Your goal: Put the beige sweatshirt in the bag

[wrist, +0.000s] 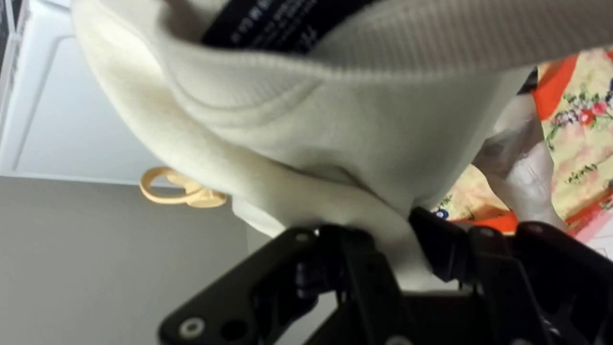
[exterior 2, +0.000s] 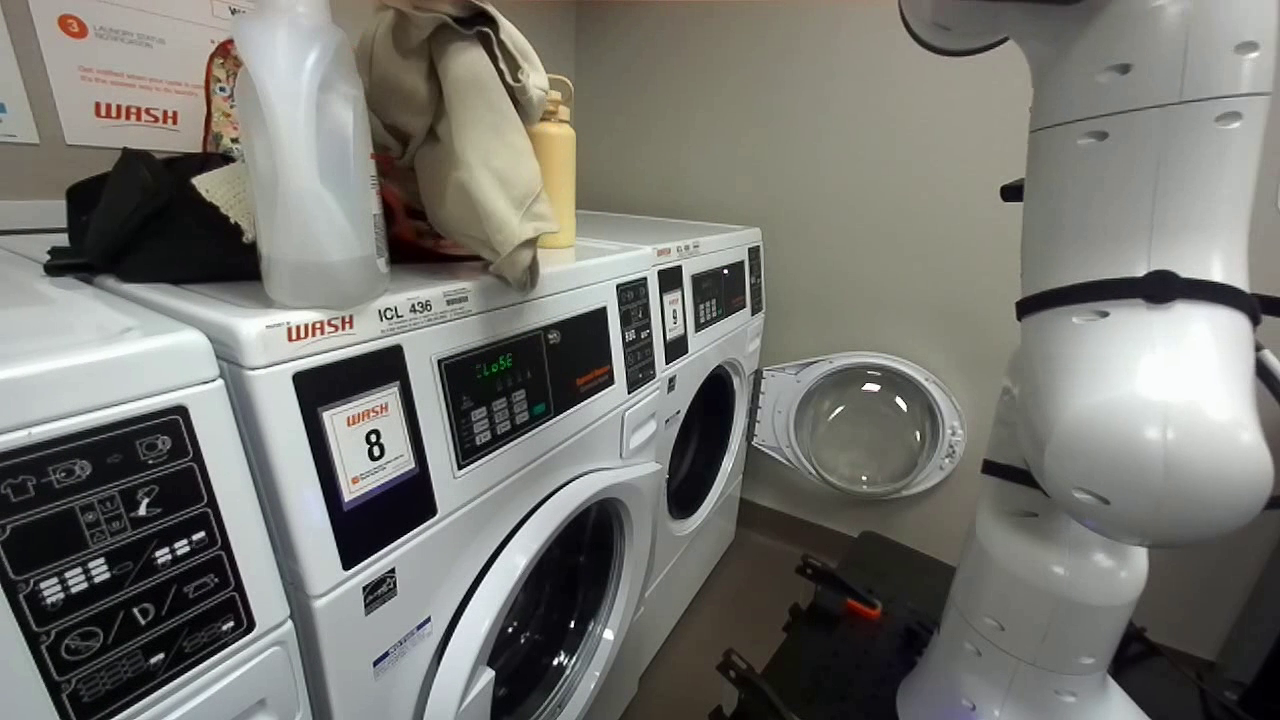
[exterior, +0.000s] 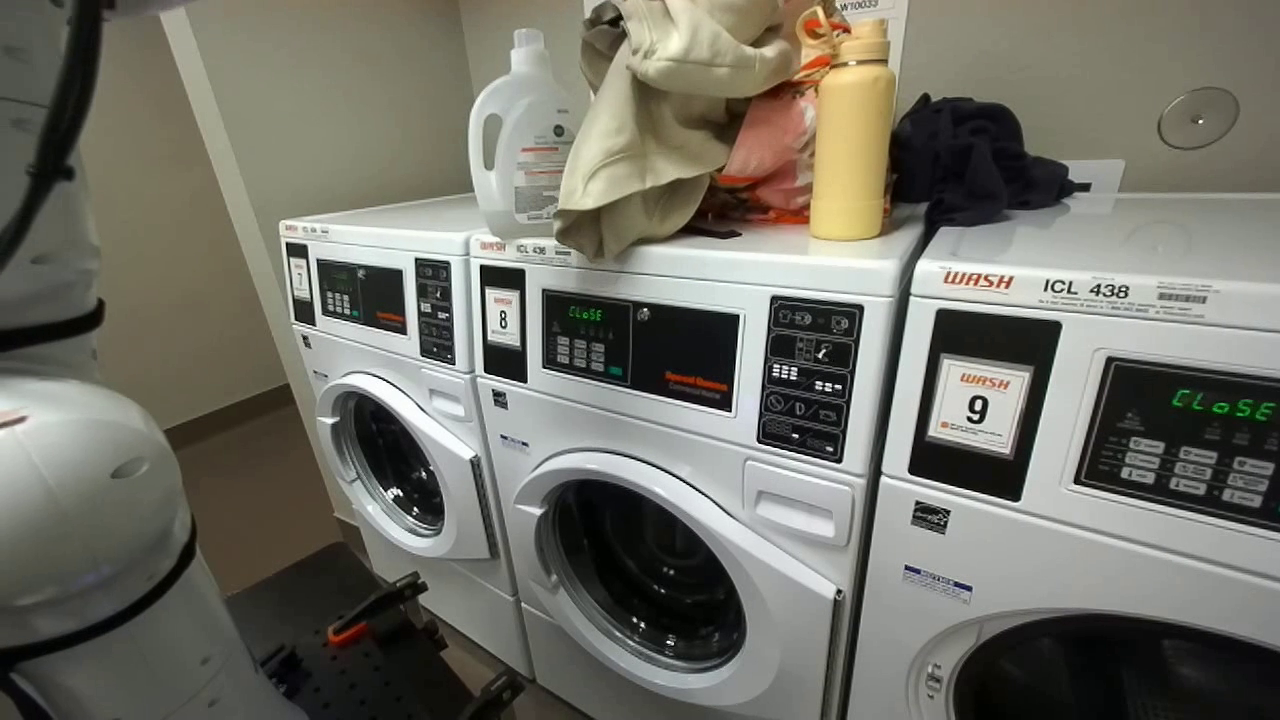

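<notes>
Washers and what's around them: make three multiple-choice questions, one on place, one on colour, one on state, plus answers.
1. Where's the yellow bottle, relative to washer 8?
A) inside
B) on top
C) underneath

2. What colour is washer 8's display text?
A) red
B) blue
C) green

3. What state is the gripper in?
A) closed on the sweatshirt
B) open and empty
C) closed on the yellow bottle

1 B: its base stands on the top in an exterior view.
2 C: it glows green in both exterior views.
3 A: the wrist view shows sweatshirt between the fingers.
</notes>
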